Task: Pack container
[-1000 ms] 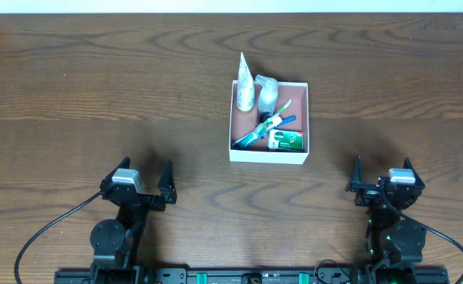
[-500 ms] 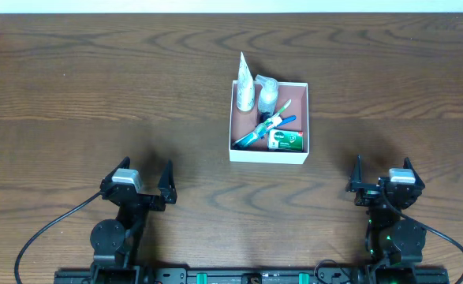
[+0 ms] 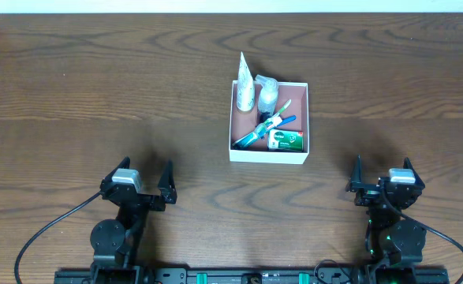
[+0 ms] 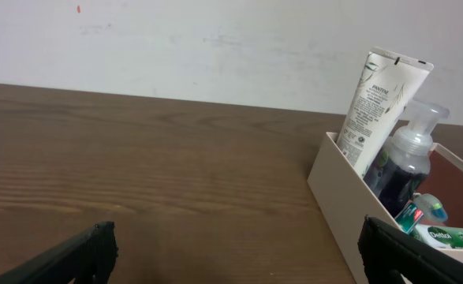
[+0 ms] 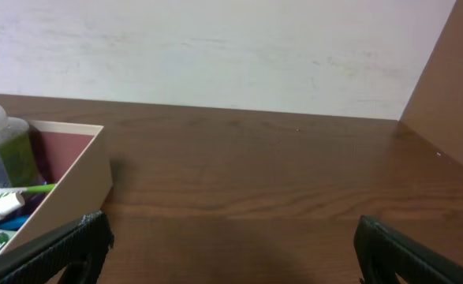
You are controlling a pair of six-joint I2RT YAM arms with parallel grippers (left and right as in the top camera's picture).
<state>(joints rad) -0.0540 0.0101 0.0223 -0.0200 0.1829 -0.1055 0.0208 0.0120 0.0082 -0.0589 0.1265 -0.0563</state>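
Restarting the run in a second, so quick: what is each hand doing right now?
Left hand: open, holding nothing.
Right hand: open, holding nothing.

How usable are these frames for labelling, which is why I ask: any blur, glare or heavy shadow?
Overhead: even light and sharp, with only soft shadows on the table by the left gripper and right gripper; no glare on the container. Left wrist: the tube print is readable, but the near fingers are dark and blurred. Right wrist: fingers equally blurred, with a mild sheen on the table.
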